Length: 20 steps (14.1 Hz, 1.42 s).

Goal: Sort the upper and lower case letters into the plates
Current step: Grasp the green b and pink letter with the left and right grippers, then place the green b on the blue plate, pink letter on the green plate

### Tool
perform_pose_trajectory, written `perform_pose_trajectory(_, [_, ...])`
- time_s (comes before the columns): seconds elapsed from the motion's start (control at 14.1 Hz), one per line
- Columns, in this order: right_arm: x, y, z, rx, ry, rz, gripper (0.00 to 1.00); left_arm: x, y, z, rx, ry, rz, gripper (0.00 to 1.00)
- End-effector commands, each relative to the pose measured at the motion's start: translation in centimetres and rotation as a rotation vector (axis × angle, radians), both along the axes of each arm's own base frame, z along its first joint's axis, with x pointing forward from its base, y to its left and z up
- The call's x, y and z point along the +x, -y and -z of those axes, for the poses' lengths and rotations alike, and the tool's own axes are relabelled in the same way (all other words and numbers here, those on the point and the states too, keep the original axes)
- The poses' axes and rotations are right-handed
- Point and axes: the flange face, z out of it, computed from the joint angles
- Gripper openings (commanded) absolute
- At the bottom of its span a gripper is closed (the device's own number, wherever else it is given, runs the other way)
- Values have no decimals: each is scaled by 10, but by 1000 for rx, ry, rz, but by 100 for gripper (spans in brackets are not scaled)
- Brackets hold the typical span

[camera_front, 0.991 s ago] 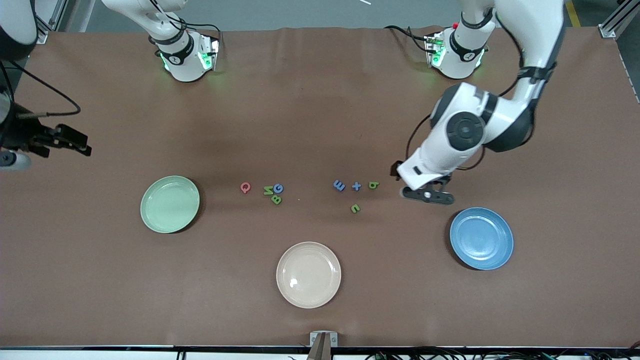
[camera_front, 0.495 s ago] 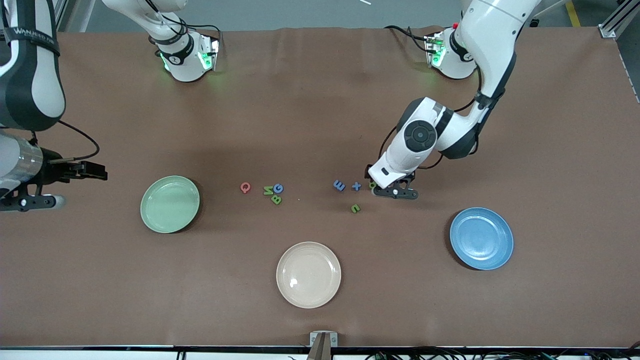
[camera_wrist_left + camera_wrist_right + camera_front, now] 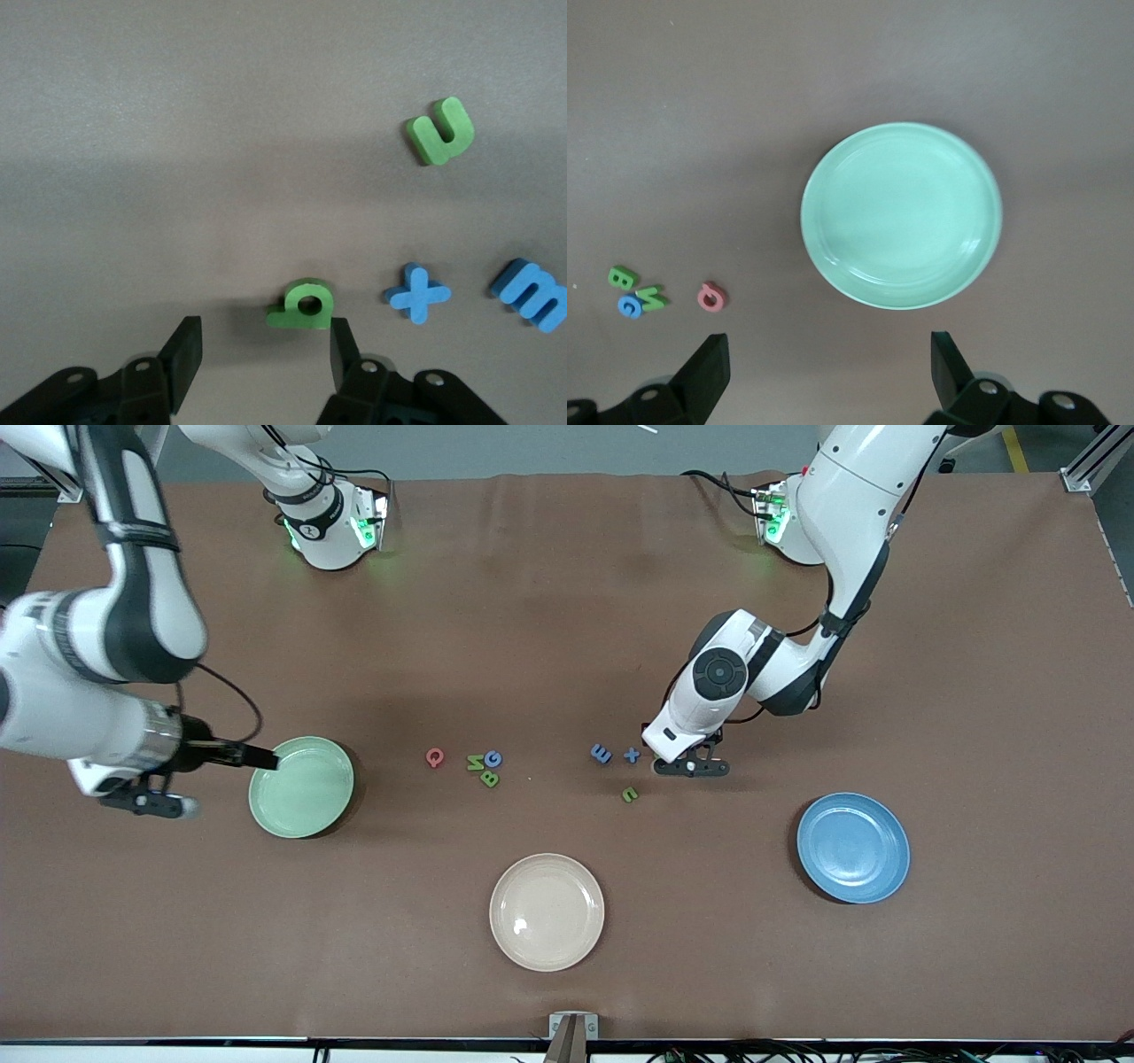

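Your left gripper (image 3: pixel 262 359) sits low over the table with its jaws apart around a green letter (image 3: pixel 303 305), neither finger touching it; a blue plus sign (image 3: pixel 416 293) lies just beside the letter. Your right gripper (image 3: pixel 828 365) hangs over the table beside the green plate (image 3: pixel 301 786), jaws wide apart and empty. The blue plate (image 3: pixel 853 848) lies toward the left arm's end, and both plates hold nothing.

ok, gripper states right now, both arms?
Left gripper: open, down at the table by the green letter b, not gripping it.
Right gripper: open, empty, beside the mint green plate.
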Motion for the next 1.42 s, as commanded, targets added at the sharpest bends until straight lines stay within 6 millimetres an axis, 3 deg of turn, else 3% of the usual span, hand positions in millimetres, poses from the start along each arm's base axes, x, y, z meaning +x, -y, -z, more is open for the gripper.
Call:
perform_pose_trajectory(0.0, [-28, -50, 29, -15, 19, 55, 100, 3, 14, 6, 4, 11, -17, 66])
perform_pose_trajectory(0.28, [-59, -107, 79, -43, 65, 108, 100, 4, 20, 15, 7, 4, -31, 61])
perform_pose_trajectory(0.64, [-75, -158, 132, -60, 109, 149, 99, 4, 18, 16, 13, 1, -32, 60])
perform_pose_trajectory(0.92, [-75, -167, 173, -76, 118, 139, 96, 5, 17, 17, 14, 0, -34, 45])
perform_pose_trajectory(1.2, [-81, -178, 191, -82, 113, 140, 87, 7, 14, 14, 25, 14, -16, 16])
perform_pose_trajectory(1.34, [-84, -188, 198, -83, 118, 162, 85, 19, 2, 0, 35, 35, -22, 9])
